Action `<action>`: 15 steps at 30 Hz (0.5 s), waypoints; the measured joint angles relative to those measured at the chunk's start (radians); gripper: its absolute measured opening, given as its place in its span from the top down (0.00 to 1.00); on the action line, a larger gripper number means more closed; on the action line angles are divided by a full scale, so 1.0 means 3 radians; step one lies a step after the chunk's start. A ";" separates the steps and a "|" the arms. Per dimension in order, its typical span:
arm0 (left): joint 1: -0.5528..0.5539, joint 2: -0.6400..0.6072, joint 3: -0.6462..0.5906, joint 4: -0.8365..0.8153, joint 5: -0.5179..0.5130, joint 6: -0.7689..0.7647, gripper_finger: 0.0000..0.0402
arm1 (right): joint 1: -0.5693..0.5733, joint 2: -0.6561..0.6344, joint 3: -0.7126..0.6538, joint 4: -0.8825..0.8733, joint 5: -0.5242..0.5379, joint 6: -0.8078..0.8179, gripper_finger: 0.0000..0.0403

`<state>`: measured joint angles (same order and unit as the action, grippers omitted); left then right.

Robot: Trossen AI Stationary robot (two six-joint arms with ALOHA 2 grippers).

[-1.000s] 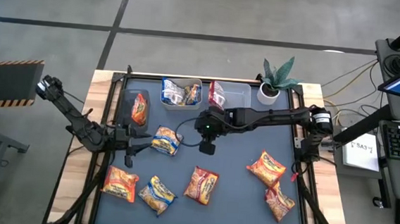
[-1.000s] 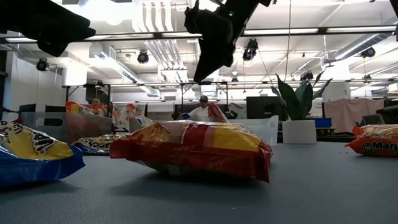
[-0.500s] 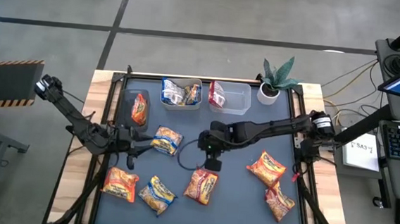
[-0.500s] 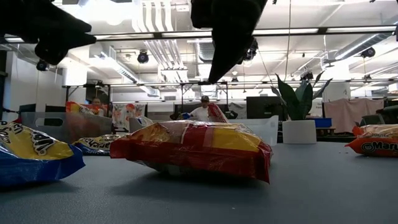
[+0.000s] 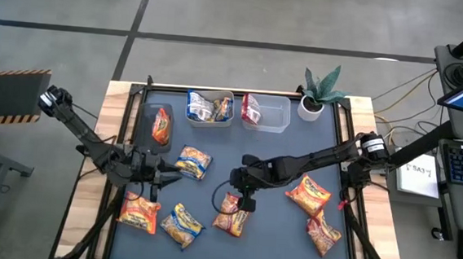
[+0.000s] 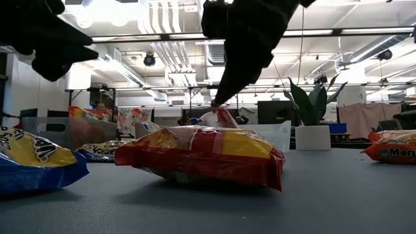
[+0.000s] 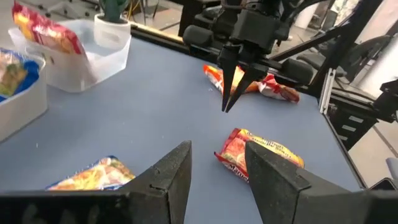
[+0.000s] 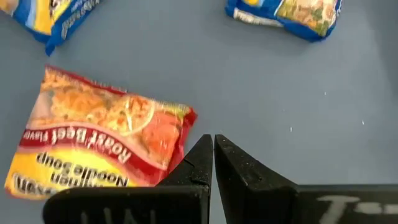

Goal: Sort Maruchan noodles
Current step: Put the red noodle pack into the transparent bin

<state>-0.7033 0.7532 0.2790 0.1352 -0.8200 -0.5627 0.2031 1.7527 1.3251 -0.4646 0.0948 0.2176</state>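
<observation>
Several Maruchan packets lie flat on the dark mat. A red roast-beef packet (image 5: 230, 215) (image 8: 106, 140) (image 6: 201, 156) lies near the middle. My right gripper (image 5: 247, 202) (image 8: 212, 142) is shut and points down. It hovers a hand's width above the mat beside that packet's edge, clear of it in the low view (image 6: 218, 101) and the left wrist view (image 7: 231, 102). My left gripper (image 5: 158, 176) (image 7: 217, 171) is open above the mat, near a yellow-and-blue packet (image 5: 192, 161). Other packets lie at the near left (image 5: 139, 213) (image 5: 181, 225) and at the right (image 5: 309, 194) (image 5: 322, 235).
Along the far edge stand a dark tub holding an orange packet (image 5: 160, 124), a clear tub with yellow-and-blue packets (image 5: 209, 107), a clear tub with a red packet (image 5: 265, 111), and a potted plant (image 5: 315, 99). Bare mat lies between the tubs and the packets.
My right gripper has swung from over the middle of the table toward the table's near edge and come down, ending a hand's width over the mat beside the red packet. The packets have stayed where they were.
</observation>
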 joint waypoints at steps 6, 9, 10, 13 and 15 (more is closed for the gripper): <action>0.0000 0.0180 0.0003 0.0007 0.0001 -0.0163 0.67 | 0.0008 0.0000 -0.0255 0.0549 0.0002 0.0004 0.98; 0.0000 0.0248 0.0003 0.0012 0.0001 -0.0262 0.67 | 0.0009 0.0000 -0.0360 0.0824 0.0003 0.0050 0.98; 0.0000 0.0268 0.0004 0.0013 0.0001 -0.0298 0.67 | 0.0008 0.0000 -0.0391 0.0919 0.0003 0.0060 0.98; 0.0001 0.0323 0.0004 0.0014 0.0077 -0.0411 0.67 | 0.0008 0.0000 -0.0461 0.1135 0.0005 0.0060 0.98; 0.0000 0.0363 0.0004 0.0015 0.0167 -0.0471 0.67 | 0.0007 0.0000 -0.0501 0.1233 0.0005 0.0062 0.98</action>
<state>-0.7033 0.8623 0.2802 0.1398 -0.7700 -0.7041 0.2052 1.7527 1.1748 -0.0947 0.0963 0.2363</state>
